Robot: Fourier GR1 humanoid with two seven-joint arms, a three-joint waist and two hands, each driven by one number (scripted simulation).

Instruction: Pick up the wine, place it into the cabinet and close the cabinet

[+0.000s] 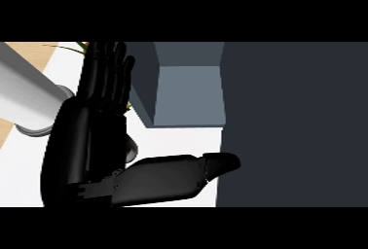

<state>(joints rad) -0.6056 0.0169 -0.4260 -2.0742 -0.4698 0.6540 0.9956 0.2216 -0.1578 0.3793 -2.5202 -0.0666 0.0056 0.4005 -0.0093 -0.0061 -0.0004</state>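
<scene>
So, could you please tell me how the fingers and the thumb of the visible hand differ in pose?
On the left hand, the fingers point straight up the view, while the thumb sticks out sideways to the right. The fingers lie close together; the thumb is spread well apart from them, its tip overlapping the dark cabinet panel. Both are black, straight and curled round nothing.
</scene>
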